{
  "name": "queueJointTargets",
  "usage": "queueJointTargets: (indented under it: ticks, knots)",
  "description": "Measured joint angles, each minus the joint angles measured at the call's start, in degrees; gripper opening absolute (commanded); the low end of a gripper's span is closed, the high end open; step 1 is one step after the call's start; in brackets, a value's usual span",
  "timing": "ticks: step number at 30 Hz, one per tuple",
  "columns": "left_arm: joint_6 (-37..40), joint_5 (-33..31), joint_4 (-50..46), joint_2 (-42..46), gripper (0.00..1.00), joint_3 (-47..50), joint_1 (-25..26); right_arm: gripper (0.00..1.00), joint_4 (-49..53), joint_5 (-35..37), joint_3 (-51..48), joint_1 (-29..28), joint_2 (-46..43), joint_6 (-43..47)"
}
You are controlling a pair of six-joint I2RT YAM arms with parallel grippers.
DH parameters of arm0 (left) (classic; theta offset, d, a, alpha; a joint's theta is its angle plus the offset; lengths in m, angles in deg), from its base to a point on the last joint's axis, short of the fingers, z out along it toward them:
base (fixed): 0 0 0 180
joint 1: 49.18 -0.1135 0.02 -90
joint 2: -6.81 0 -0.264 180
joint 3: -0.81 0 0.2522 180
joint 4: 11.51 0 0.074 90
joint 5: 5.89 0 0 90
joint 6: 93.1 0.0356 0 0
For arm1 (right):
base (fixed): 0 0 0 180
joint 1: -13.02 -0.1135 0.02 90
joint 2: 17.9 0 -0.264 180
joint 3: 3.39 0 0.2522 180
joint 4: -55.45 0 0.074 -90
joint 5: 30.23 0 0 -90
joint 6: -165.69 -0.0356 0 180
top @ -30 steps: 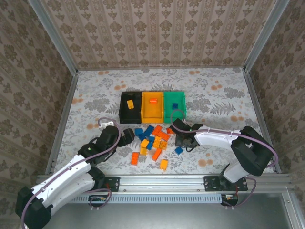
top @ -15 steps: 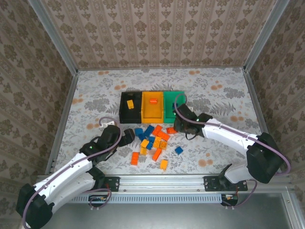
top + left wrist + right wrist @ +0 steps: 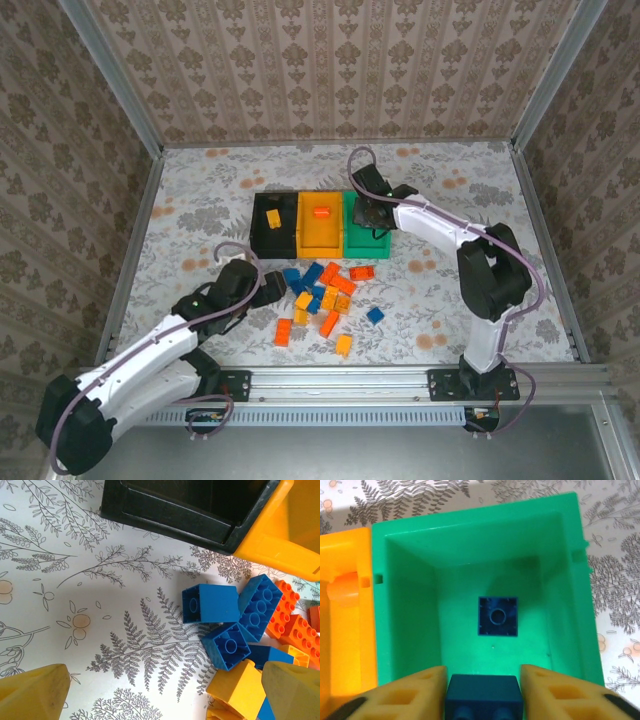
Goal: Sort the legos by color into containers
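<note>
- Right gripper grasps a blue brick between its yellow pads; the brick fills the gap and both pads look in contact.
- It hangs over the green bin, right end of the three-bin row, with the wrist camera looking straight down into it.
- Second blue brick lies flat on the green floor, mid-bin, apart from the walls.
- Step in hand, judged: drop blue into green. Held brick sits over the middle of the bin's inside, clear of the near wall.
- To do it well: have the brick fully inside the rim line before parting the pads. Best to keep it well inside so it cannot clip the near wall and tip out onto the table.
- Part the pads cleanly. Studded plastic can cling to a soft pad, so lift straight up after, no sideways drag.
- Low release is better: hard plastic bounces, and it may land on the brick lying there.
- Left gripper is released, pads wide apart, empty, low by the left edge of the pile, blue bricks just ahead of it.
- Black bin holds a yellow brick; yellow-orange bin holds a red-orange brick.
- Most legos lie on the table on the near side of the bins, with one stray blue brick right of the pile. Task looks early.
</note>
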Motion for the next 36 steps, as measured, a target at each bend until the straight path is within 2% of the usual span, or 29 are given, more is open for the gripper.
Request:
queueJointTargets:
  ticks: [4, 10, 13, 18, 22, 27, 30, 36]
  knots:
    - [1.1, 0.6, -0.5, -1.8, 1.00, -1.0, 0.0, 0.68, 1.2, 0.0, 1.6, 0.1, 0.5, 0.4]
    - [2.7, 1.4, -1.6, -5.4, 0.98, -3.3, 1.8, 0.73, 1.1, -0.2, -0.6, -0.1, -2.3, 0.4]
    - [3.6, 1.3, -2.6, -8.7, 0.91, -4.7, 5.6, 0.73, 0.3, -0.5, -5.0, -0.4, -7.0, 0.2]
    - [4.0, 0.2, -5.8, -14.6, 0.89, -7.6, 13.0, 0.73, -1.2, -1.0, -11.4, -0.6, -12.9, -0.2]
    - [2.1, -2.1, -9.8, -17.0, 0.84, -7.8, 20.4, 0.74, -2.4, -1.1, -15.1, -0.7, -14.4, -0.5]
    - [-2.1, -4.3, -13.4, -21.3, 0.82, -7.8, 26.3, 0.74, -3.0, -1.1, -17.4, -0.7, -15.6, -1.1]
    - [-3.8, -4.6, -13.1, -24.0, 0.76, -7.3, 27.5, 0.75, -3.5, -1.1, -17.6, -0.6, -16.4, -1.4]
    - [-4.8, -4.4, -10.9, -27.7, 0.57, -7.3, 27.8, 0.75, -3.9, -1.1, -17.7, -0.5, -19.0, -1.6]
